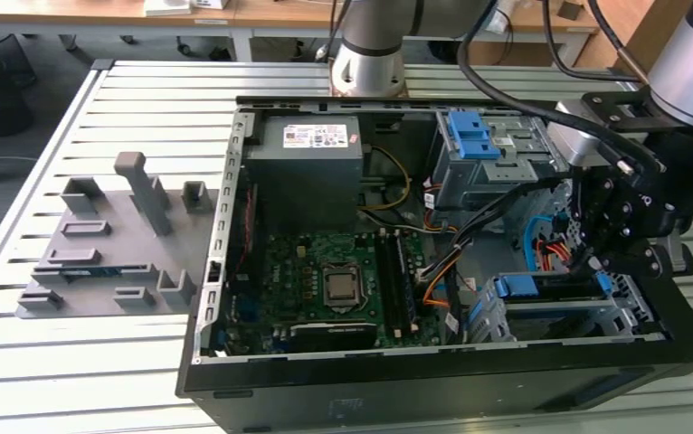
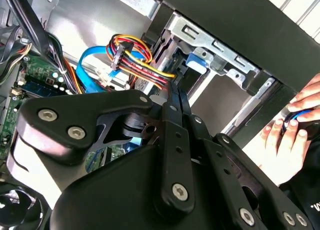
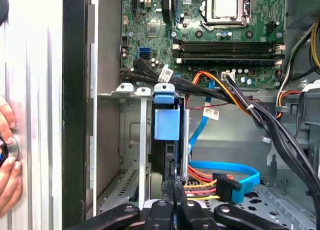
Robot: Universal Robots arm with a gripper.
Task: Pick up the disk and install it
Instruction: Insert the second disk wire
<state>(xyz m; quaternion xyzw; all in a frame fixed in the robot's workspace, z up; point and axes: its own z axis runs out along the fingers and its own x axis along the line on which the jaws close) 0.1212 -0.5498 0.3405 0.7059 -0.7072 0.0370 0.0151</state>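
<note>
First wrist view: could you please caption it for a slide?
Gripper at the disk standing in the case's drive cage.

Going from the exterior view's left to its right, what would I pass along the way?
Grey plastic fixture on the slatted table → green motherboard inside the open computer case → blue-framed disk in its bay → black gripper above the case's far side.
</note>
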